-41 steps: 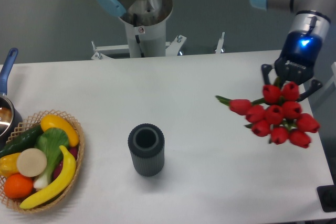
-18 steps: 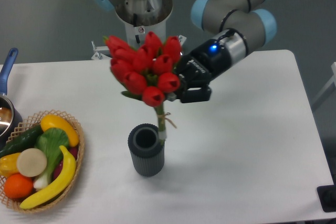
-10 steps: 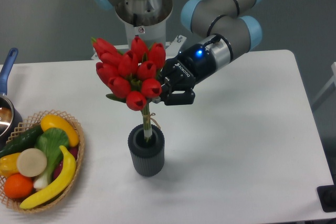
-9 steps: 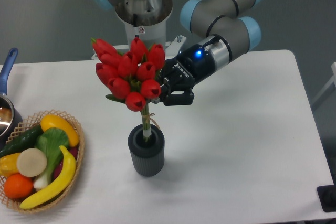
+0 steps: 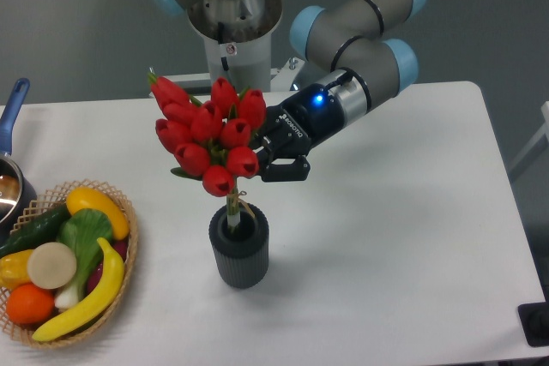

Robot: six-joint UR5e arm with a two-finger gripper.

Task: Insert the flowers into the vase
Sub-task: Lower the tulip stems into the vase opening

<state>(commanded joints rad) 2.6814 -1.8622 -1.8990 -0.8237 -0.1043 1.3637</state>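
The flowers (image 5: 208, 135), a bunch of red tulip buds on thin pale stems, lean up and to the left above the vase (image 5: 238, 250). Their stem ends reach down into the vase's round mouth. The vase is a short dark grey ribbed cylinder standing upright on the white table. My gripper (image 5: 268, 153) sits just right of the blooms, shut on the flowers below the heads. Its fingertips are partly hidden behind the buds.
A wicker basket (image 5: 127, 248) of colourful fruit and vegetables stands at the front left. A pot with a blue handle (image 5: 12, 109) pokes in at the left edge. The arm's base column (image 5: 233, 45) rises behind the table, close behind the bunch.
The gripper carried the bunch from the table's right side to above the vase, then lowered it. The stems now sit deeper in the vase's mouth than half a second ago.
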